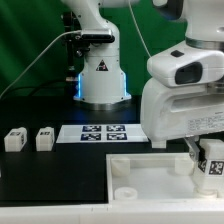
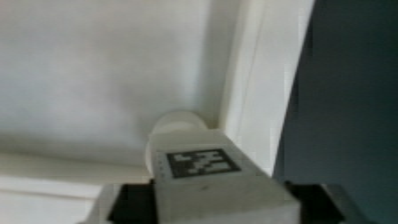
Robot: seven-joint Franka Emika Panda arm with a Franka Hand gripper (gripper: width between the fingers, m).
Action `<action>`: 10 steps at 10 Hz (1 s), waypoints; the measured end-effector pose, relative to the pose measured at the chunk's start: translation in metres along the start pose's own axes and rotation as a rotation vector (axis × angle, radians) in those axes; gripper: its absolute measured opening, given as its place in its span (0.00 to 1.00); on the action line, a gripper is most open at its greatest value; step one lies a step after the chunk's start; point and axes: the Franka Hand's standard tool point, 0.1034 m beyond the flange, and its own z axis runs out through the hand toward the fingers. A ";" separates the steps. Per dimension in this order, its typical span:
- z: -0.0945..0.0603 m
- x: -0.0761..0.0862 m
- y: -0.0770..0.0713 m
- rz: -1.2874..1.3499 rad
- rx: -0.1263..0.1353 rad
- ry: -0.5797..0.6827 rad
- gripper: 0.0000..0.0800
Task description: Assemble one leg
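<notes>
My gripper (image 1: 206,158) is shut on a white leg (image 1: 211,166) with a black-and-white tag, at the exterior view's right edge. It holds the leg over the right end of the large white square top (image 1: 150,170). In the wrist view the leg (image 2: 196,150) sits between the two black fingers (image 2: 134,205), tag facing the camera, above the top's inner face (image 2: 107,80) beside its raised rim (image 2: 258,90). Two more legs (image 1: 14,139) (image 1: 43,137) lie on the black table at the exterior view's left.
The marker board (image 1: 100,132) lies flat on the table behind the top. The robot's white base (image 1: 103,75) stands at the back centre. The black table (image 1: 50,180) runs to the front left.
</notes>
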 end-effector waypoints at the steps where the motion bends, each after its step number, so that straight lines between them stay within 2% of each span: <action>1: 0.000 0.000 0.001 0.108 0.000 0.000 0.38; 5: 0.001 0.000 -0.001 0.503 0.014 -0.005 0.37; 8: 0.004 0.005 0.004 0.879 0.102 0.017 0.37; 9: 0.005 0.007 0.006 0.953 0.136 0.022 0.37; 10: 0.007 0.009 0.005 1.125 0.181 0.027 0.37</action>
